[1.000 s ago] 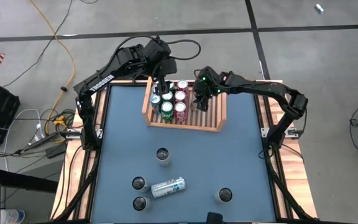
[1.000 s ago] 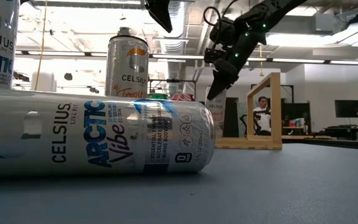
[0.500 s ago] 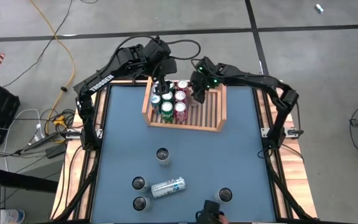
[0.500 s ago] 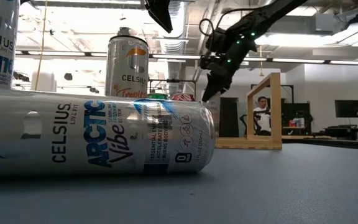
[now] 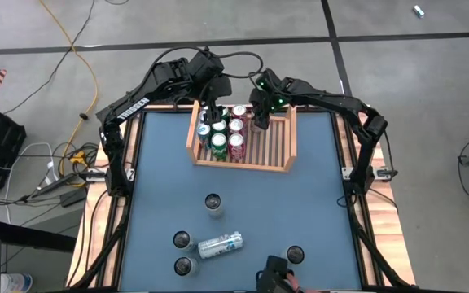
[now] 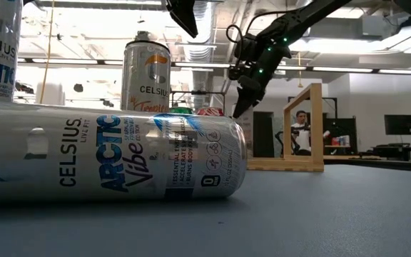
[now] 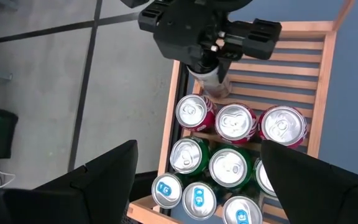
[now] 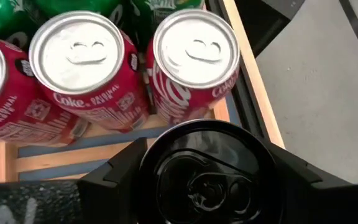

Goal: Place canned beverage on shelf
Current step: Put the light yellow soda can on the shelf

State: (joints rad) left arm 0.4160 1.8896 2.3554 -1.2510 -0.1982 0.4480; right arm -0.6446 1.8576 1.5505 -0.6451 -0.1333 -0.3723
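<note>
The shelf (image 5: pixel 243 167) is a light wooden slatted rack at the table's far middle. In its left part stand several red, green and blue-topped cans (image 7: pixel 234 123). My right gripper (image 5: pixel 259 118) is over the shelf's far edge, beside the red cans (image 8: pixel 76 56), shut on a pale canned beverage with a dark top (image 8: pixel 207 174). My left gripper (image 5: pixel 211 112) hangs open above the shelf's far left corner, its fingers wide apart over the cans and touching none. My right gripper pinches the canned beverage between its two fingers (image 8: pixel 114 180), one on each side of the can's wall just below the rim (image 8: pixel 160 152). The fingers slant down from above. The can hangs upright below them (image 7: pixel 211 79); whether its base touches the slats I cannot tell.
On the near half of the table stand three upright cans (image 5: pixel 212 202) (image 5: pixel 182 239) (image 5: pixel 295 255) and another beside a lying white Celsius can (image 5: pixel 220 245). A person's hand (image 5: pixel 275 281) shows at the near edge. The shelf's right part (image 5: pixel 277 142) holds bare slats.
My right gripper has carried the can toward the table's far edge and a little left, up to the row of red cans. It stays shut on the can, which stays upright. A person's hand has come in at the near edge.
</note>
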